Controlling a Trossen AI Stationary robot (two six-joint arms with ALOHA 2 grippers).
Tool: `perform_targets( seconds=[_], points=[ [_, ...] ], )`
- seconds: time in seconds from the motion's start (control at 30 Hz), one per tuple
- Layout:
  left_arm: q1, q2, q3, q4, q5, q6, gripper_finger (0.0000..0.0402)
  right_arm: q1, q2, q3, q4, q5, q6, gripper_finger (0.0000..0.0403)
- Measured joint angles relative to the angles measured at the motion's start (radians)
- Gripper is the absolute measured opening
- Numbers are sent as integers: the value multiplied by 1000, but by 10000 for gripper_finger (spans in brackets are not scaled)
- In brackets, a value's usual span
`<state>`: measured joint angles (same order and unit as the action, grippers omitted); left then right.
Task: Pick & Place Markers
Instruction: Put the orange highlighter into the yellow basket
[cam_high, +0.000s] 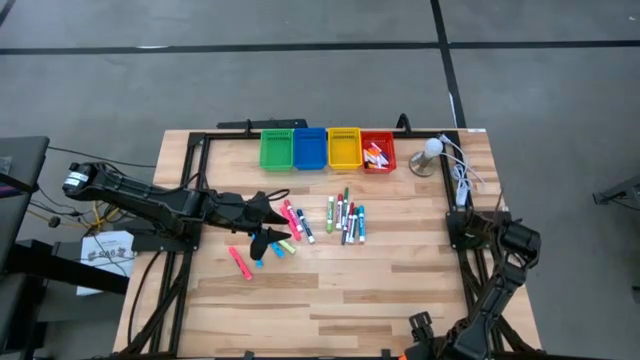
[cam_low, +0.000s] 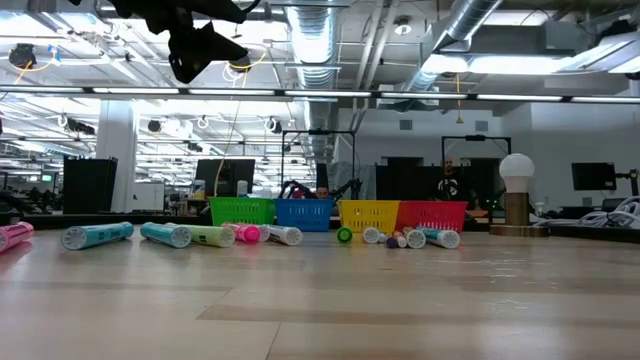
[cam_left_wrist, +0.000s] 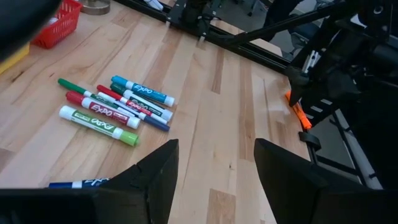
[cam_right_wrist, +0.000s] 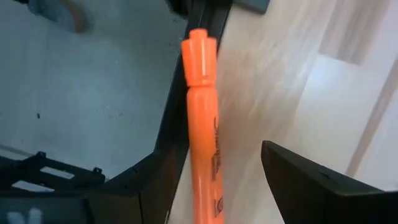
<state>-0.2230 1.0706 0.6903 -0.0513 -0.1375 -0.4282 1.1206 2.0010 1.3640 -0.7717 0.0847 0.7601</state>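
Several markers lie flat on the wooden table: a middle cluster (cam_high: 345, 218) (cam_left_wrist: 115, 106), a pink and blue group (cam_high: 295, 222), cyan ones (cam_high: 275, 250) and a lone pink one (cam_high: 240, 262). More lie in the red bin (cam_high: 378, 152). My left gripper (cam_high: 283, 226) (cam_left_wrist: 214, 149) is open and empty, well above the table (cam_low: 205, 50) over the pink and blue group. My right gripper (cam_high: 418, 325) (cam_right_wrist: 222, 149) is open at the table's near right edge. An orange marker (cam_right_wrist: 202, 112) (cam_left_wrist: 300, 115) lies between its fingers, close to one finger. My right gripper has the orange marker's barrel (cam_right_wrist: 200, 155) lying along its fingers, close against one finger and well apart from the other. I cannot tell whether the finger and the marker touch.
The green (cam_high: 276, 148), blue (cam_high: 309, 148), yellow (cam_high: 343, 148) and red bins stand in a row at the far edge. A white bulb on a round base (cam_high: 430, 155) and white cables (cam_high: 460, 178) are at the far right. A black frame rail (cam_high: 200, 150) borders the table.
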Motion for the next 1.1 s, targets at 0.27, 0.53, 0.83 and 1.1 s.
perform_targets(
  seconds=[0.27,0.53,0.83,1.1],
  points=[
    [0,0,0,0,0,0,208,14,25,1,-16,-9,-1,228],
    [0,0,0,0,0,-3,208,-6,73,5,-53,-33,-2,227],
    [0,0,0,0,0,-7,208,-62,74,3,-68,-36,-20,176],
    [0,0,0,0,0,-7,208,-72,73,0,-84,-32,-36,73]
  ],
)
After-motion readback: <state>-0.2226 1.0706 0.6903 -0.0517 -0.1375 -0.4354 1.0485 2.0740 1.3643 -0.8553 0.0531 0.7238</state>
